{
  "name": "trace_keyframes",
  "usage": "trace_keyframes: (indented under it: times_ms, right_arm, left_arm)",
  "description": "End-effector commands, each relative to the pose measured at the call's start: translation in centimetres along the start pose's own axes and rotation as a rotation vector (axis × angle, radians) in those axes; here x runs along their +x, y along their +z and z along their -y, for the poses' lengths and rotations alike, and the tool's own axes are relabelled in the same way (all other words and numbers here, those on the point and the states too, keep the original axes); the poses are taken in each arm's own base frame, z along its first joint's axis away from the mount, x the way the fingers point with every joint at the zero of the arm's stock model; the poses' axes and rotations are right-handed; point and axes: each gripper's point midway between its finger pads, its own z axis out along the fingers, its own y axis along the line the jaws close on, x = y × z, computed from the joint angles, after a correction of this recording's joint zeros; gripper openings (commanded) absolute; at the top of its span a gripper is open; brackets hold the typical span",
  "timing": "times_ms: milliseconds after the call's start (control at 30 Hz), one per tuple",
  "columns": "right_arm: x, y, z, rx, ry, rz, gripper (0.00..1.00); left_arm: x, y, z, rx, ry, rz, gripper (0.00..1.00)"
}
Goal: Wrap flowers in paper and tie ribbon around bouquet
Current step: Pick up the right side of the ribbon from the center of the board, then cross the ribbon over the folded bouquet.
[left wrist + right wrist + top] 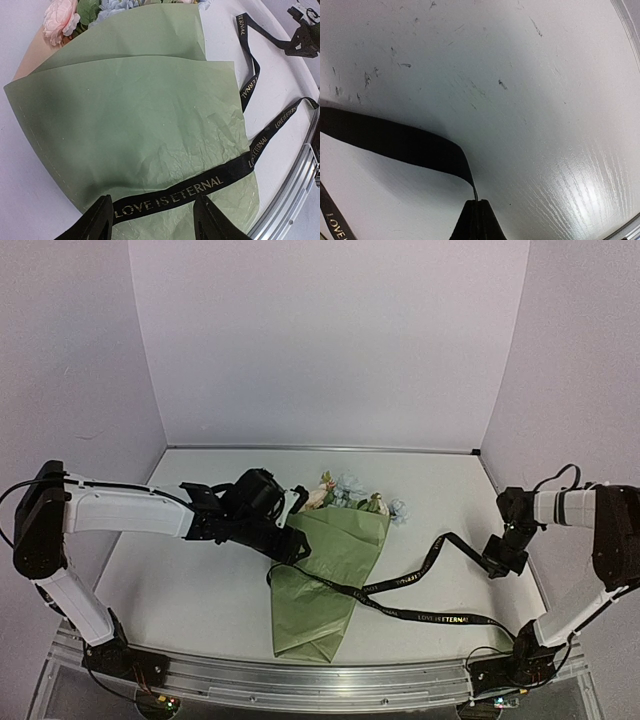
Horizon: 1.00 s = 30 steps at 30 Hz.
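Currently the left tool (152,198) hovers spread above the ribbon (280,122) where it crosses the bouquet (325,575), which lies mid-way along the desk (180,590), while the right tool (477,212) is pressed together, pinching the ribbon's end.

Lab robot cell, bare white walls (330,340), tabletop (180,585)

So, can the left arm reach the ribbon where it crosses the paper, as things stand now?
Probably yes. The left gripper hangs open right over that stretch. The ribbon lies on top of the paper with nothing covering it, and the right gripper pinches only its far end, well aside.
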Motion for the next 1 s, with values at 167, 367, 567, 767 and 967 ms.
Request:
trace_keyframes:
  times_ms: [167, 367, 567, 767, 967]
  right_arm:
    - [-0.1, -1.9, -0.1, -0.033, -0.013, 0.032, 0.0]
    - [0.5, -4.9, -2.1, -0.163, -0.001, 0.041, 0.0]
    - [5.6, -13.9, -9.8, -0.403, -0.328, 0.025, 0.0]
    - [15.4, -21.9, -17.7, -0.597, -0.712, -0.101, 0.0]
    - [23.4, -27.0, -25.0, -0.734, -0.971, -0.194, 0.0]
  left_arm:
    - [-2.2, -1.8, 0.4, 0.007, -0.01, 0.069, 0.57]
    - [-2.1, -1.6, 0.5, 0.013, -0.009, 0.072, 0.57]
    - [-1.9, -2.1, -0.1, -0.01, -0.015, 0.09, 0.57]
    - [-1.7, -3.5, -2.4, -0.071, -0.106, 0.155, 0.58]
    - [-0.5, -4.3, -5.1, -0.088, -0.264, 0.181, 0.56]
